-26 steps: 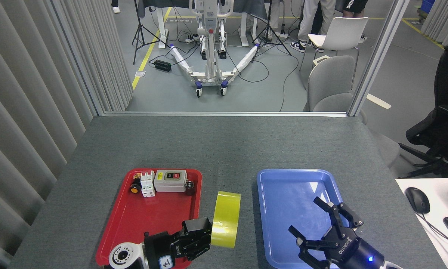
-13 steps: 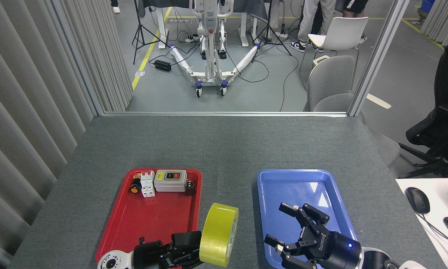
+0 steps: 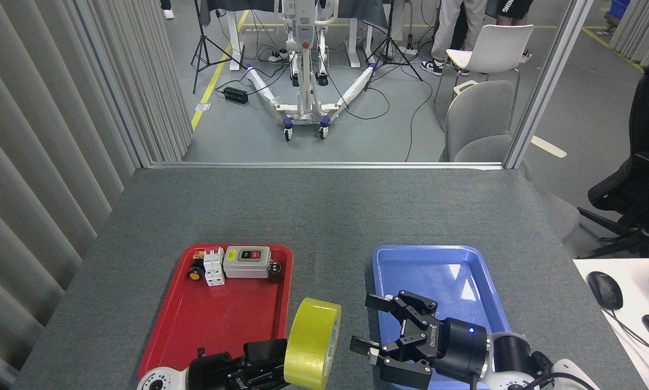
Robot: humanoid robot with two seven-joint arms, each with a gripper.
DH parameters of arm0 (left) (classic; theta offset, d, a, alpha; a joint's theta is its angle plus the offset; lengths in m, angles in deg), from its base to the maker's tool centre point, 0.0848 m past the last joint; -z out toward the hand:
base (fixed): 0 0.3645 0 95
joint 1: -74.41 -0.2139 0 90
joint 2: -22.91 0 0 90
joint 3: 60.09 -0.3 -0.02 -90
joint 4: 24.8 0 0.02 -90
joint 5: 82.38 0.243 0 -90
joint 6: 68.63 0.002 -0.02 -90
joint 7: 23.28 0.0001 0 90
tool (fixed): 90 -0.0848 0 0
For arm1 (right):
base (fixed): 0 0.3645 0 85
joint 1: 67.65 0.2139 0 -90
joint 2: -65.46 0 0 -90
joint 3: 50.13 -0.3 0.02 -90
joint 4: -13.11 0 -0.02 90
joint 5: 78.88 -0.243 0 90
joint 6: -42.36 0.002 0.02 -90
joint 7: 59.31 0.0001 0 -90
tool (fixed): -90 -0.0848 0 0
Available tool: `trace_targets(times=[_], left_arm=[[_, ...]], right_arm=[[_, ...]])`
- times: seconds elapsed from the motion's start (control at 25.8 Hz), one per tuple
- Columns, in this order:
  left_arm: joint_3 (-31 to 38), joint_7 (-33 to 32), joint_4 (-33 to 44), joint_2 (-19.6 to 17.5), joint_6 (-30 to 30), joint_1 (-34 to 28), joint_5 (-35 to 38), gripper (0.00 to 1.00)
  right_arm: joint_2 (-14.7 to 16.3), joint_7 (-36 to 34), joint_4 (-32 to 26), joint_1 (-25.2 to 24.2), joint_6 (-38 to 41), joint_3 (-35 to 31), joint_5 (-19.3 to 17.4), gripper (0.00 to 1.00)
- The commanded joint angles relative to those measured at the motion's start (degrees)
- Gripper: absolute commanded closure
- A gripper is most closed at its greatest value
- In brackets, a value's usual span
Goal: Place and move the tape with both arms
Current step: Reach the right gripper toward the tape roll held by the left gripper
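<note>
Grey table (image 3: 324, 211): left gripper (image 3: 273, 360) clamps the tape (image 3: 308, 352) upright between both trays; right gripper (image 3: 381, 333), fingers spread, moves in from the right. Handover and placing remain.

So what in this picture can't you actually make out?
- Left gripper, head view: the tape covers its fingertips, so the grip itself is hidden.
- Tape's core print: too small to read.
- Both arms: cut off by the bottom edge.

The right gripper (image 3: 368, 325) seemingly reads ROBOTIQ, printed sideways.
</note>
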Motion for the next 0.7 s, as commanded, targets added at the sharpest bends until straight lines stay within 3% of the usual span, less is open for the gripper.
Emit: trace_targets(times=[0.0, 0.12, 0.27, 0.39, 0.66], left_arm=[[0.23, 0.08, -0.02, 0.00, -0.03, -0.03, 0.00, 1.00], [0.23, 0.17, -0.02, 0.00, -0.03, -0.03, 0.00, 1.00], [0.23, 0.17, -0.02, 0.09, -0.21, -0.03, 0.00, 1.00], [0.23, 0.26, -0.02, 0.17, -0.74, 0.06, 0.00, 1.00], [0.32, 0.26, -0.54, 0.17, -0.91, 0.24, 0.09, 1.00]], right_arm=[[-3.29, 1.70, 0.87, -0.03, -0.27, -0.57, 1.83, 0.01], [-6.89, 1.79, 3.77, 0.50, -1.50, -0.57, 4.38, 0.01], [-7.94, 1.61, 5.61, 0.58, -1.77, -0.39, 5.79, 0.03], [-9.26, 1.70, 6.58, 0.76, -1.68, -0.39, 5.88, 0.16], [-9.97, 1.79, 7.19, 2.69, -1.68, 1.63, 5.79, 0.31]])
